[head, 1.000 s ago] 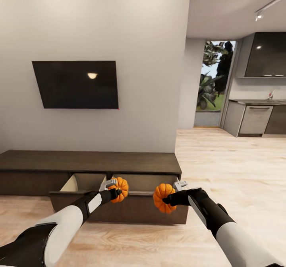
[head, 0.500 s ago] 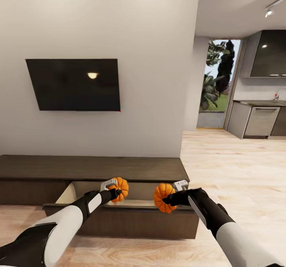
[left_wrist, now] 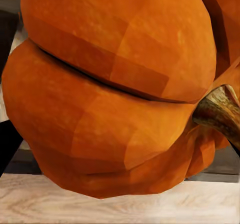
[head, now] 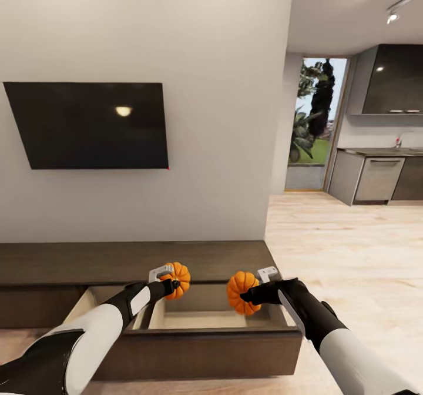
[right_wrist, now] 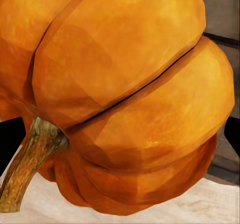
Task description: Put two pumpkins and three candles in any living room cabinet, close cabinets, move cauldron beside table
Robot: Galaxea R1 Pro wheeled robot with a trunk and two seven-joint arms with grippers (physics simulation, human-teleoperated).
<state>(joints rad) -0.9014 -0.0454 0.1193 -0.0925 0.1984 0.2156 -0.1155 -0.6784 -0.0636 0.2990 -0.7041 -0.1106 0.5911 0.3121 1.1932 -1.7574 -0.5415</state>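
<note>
Each of my grippers carries a small orange ribbed pumpkin. My left gripper (head: pixel 171 280) is shut on one pumpkin (head: pixel 178 280), seen up close with its stem in the left wrist view (left_wrist: pixel 110 94). My right gripper (head: pixel 251 292) is shut on the other pumpkin (head: pixel 241 293), which looms large in the right wrist view (right_wrist: pixel 125 99). Both hang above the open drawers of the long dark-brown cabinet (head: pixel 117 260) under the wall. The pale drawer interior (head: pixel 200 318) lies just below and behind them. Candles, cauldron and table are out of view.
A black TV (head: pixel 88 126) hangs on the white wall above the cabinet. To the right, light wood floor (head: pixel 346 248) runs to a kitchen with grey units (head: pixel 376 177) and a glass door (head: pixel 308 124).
The view has closed in on the cabinet, which now sits lower and larger in the picture with its drawers under my hands. Both grippers still hold their pumpkins in the same pose.
</note>
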